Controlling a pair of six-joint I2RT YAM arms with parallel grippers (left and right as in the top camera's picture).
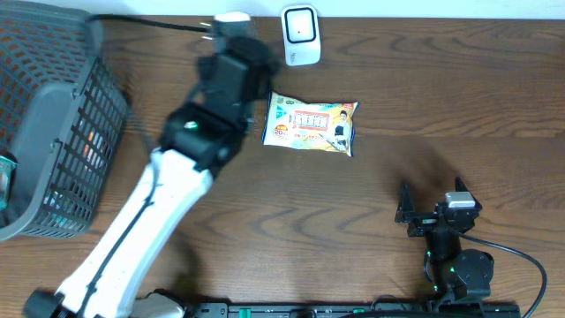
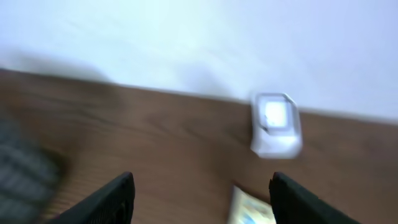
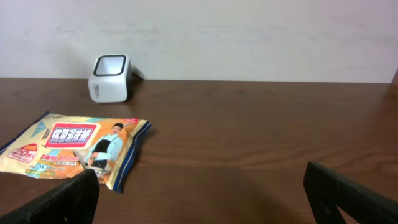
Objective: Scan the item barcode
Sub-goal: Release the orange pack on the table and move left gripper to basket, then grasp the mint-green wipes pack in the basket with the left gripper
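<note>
The item, a colourful snack packet (image 1: pixel 311 124), lies flat on the wooden table, printed side up. The white barcode scanner (image 1: pixel 300 35) stands at the back edge just beyond it. My left gripper (image 1: pixel 240 49) hovers left of the scanner and the packet. In the blurred left wrist view it (image 2: pixel 202 180) is open and empty, with the scanner (image 2: pixel 275 124) ahead and a corner of the packet (image 2: pixel 249 208) below. My right gripper (image 3: pixel 200 174) is open and empty near the front right, facing the packet (image 3: pixel 81 146) and the scanner (image 3: pixel 110 78).
A dark mesh basket (image 1: pixel 97 106) with several items stands at the far left. A black cable (image 1: pixel 150 24) runs to the left wrist camera near the back edge. The right arm (image 1: pixel 446 238) sits low at the front right.
</note>
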